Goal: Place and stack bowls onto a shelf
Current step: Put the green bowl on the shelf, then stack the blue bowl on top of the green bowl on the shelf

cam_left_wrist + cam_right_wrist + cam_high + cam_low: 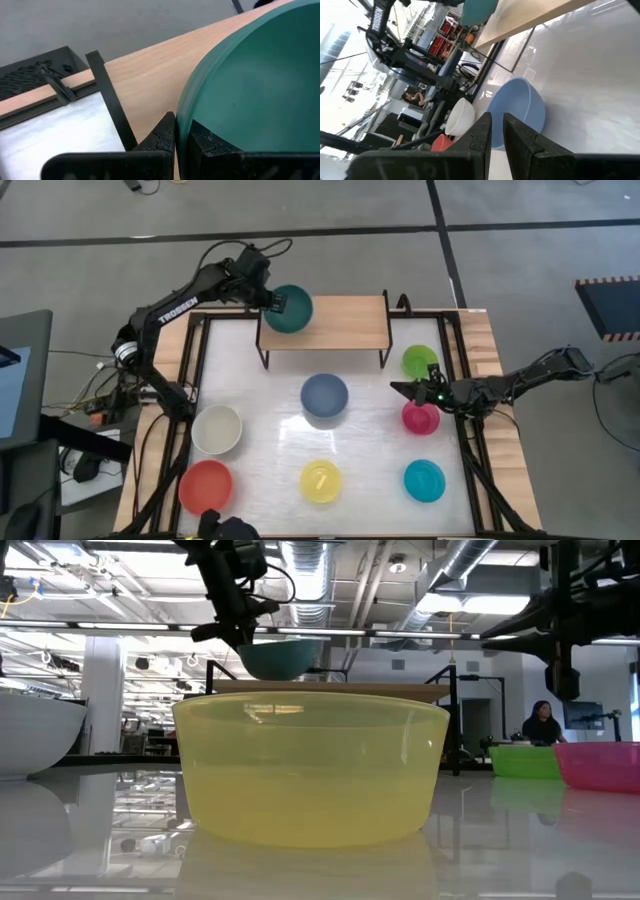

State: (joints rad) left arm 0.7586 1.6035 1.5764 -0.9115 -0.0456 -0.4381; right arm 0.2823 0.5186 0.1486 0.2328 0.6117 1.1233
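Note:
My left gripper [273, 302] is shut on the teal bowl [291, 309] over the left end of the shelf's wooden top [340, 320]. Whether the bowl [281, 658] rests on the top or hangs just above it, I cannot tell. My right gripper [402, 389] is slightly open and empty, above the table between the lime green bowl [420, 360] and the pink bowl [420, 419], pointing at the blue bowl [324, 395]. The white bowl [217, 428], red bowl [205, 485], yellow bowl [320, 481] and cyan bowl [425, 480] stand on the table. My left gripper pinches the teal bowl's rim [183, 112] on the side toward the table's left. One finger [162, 137] is outside the wall and one finger [207, 142] is inside the bowl. The fingers come from the left and slant down. The bowl is upright, mouth up.
The shelf's black legs [264, 358] stand at the table's far edge. The rest of the shelf's top to the right of the teal bowl is bare. A black frame [192, 360] runs along the table's sides. A person [541, 723] sits in the room behind.

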